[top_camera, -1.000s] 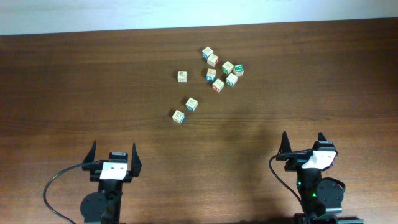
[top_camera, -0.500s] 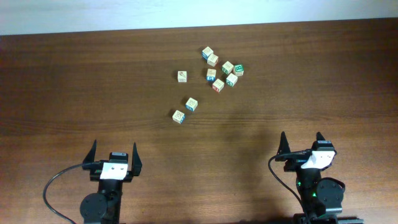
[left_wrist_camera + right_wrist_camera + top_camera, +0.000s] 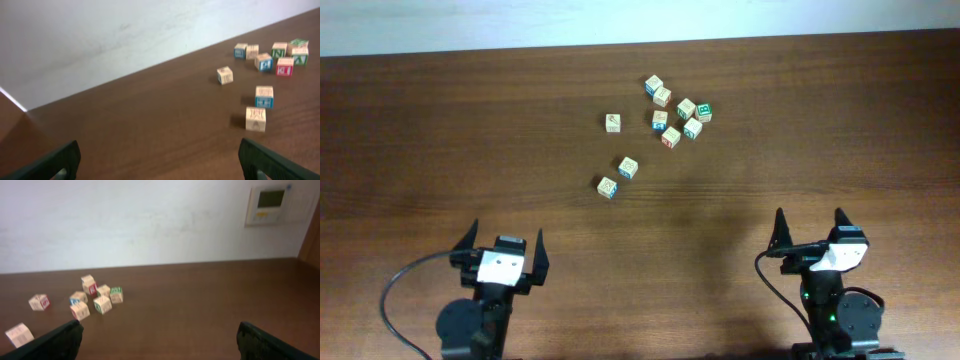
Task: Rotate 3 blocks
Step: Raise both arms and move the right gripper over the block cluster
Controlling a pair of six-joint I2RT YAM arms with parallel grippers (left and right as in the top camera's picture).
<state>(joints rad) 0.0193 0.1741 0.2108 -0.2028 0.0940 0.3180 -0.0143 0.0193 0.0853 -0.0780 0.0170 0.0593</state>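
Left gripper [image 3: 506, 232] and right gripper [image 3: 809, 214] gape wide and empty on the near side, well apart from the red-sided block [image 3: 612, 122], blue-sided block [image 3: 628, 167] and tan block [image 3: 608, 186], the latter two sitting skewed.

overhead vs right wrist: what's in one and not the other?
Overhead only: the left tool, open and empty, with its arm below it. Right wrist only: a wall panel with a small screen, high on the right. Both: the right tool, open and empty, the brown table, and the scattered letter blocks, none touched by either tool.
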